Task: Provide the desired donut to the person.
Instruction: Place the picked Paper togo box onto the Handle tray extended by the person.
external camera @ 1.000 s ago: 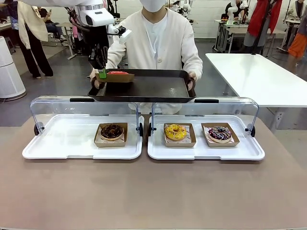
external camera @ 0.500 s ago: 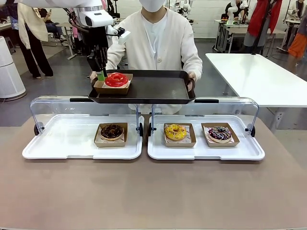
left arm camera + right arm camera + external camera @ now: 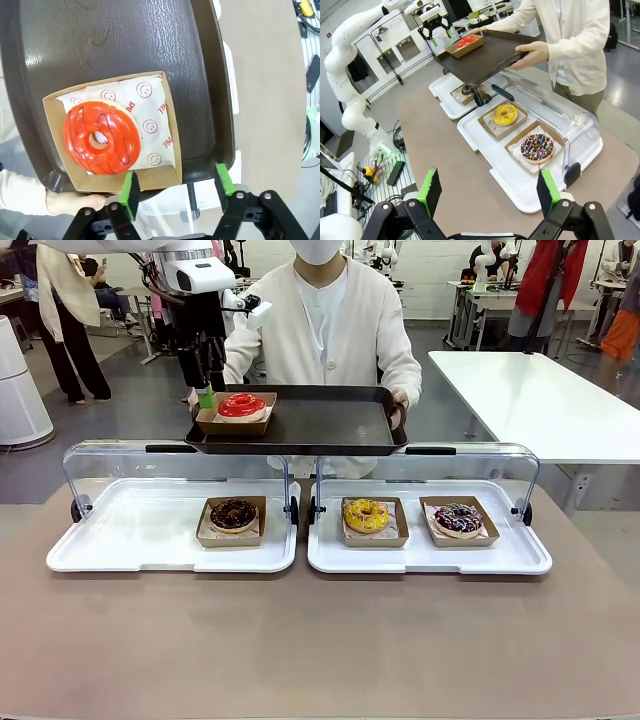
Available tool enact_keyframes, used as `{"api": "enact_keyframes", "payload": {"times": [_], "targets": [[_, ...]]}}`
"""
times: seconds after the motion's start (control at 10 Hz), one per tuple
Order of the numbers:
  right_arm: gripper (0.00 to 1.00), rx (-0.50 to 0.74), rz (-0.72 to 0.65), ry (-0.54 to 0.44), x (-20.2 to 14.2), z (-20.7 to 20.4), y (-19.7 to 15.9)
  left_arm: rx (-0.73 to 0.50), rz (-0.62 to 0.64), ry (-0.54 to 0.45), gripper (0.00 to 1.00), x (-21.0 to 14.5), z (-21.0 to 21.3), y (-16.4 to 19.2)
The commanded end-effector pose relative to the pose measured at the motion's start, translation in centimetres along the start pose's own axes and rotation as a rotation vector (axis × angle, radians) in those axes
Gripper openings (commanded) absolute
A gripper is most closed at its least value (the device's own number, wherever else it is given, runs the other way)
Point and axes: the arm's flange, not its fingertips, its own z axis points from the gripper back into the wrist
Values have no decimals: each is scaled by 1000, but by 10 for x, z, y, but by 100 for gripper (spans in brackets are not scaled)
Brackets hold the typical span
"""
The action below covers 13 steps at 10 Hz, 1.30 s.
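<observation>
1. My left claw (image 3: 209, 390) hung at the far side of the table (image 3: 300, 640). It was at the 9 o'clock end of the dark tray (image 3: 320, 422), which the person (image 3: 330, 320) held level.
2. Its jaws stood well apart and had hold of nothing.
3. The red donut (image 3: 100, 138) lay on smiley-printed paper in a brown box (image 3: 150, 181). The box sat on the dark tray at that same 9 o'clock end.
4. In the left wrist view, one green pad (image 3: 131, 192) was right at the box's near wall, and I could not tell whether it touched. The other pad was at 3 o'clock of it, by the tray's rim.
5. The person's hand (image 3: 72, 202) gripped the rim at 7 o'clock of the donut.
6. My right claw (image 3: 488, 192) hovered over the table, spread wide and empty.
7. On the table, the left white tray (image 3: 120, 540) held a chocolate donut (image 3: 234, 513). The right white tray (image 3: 520, 555) held a yellow donut (image 3: 366, 515) and a sprinkled donut (image 3: 458, 518) at 3 o'clock of it.
</observation>
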Motion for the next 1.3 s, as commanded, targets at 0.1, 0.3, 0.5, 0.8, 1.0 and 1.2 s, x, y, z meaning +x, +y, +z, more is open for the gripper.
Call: {"api": "enact_keyframes", "payload": {"times": [0.1, 0.3, 0.5, 0.8, 1.0, 1.2], "targets": [[100, 9, 14, -10, 0, 1, -1, -24, -6, -26, 100, -1, 10, 4], [100, 9, 14, -10, 0, 1, -1, -21, 3, -20, 100, -4, 11, -1], [100, 9, 14, -10, 0, 1, -1, -12, -55, -37, 100, -23, 20, -26], [100, 9, 14, -10, 0, 1, -1, 14, -91, -81, 100, -88, 39, -87], [100, 9, 14, -10, 0, 1, -1, 26, -62, -119, 100, -128, 40, -113], [100, 9, 14, -10, 0, 1, -1, 61, -15, -123, 100, -163, 28, -131]]}}
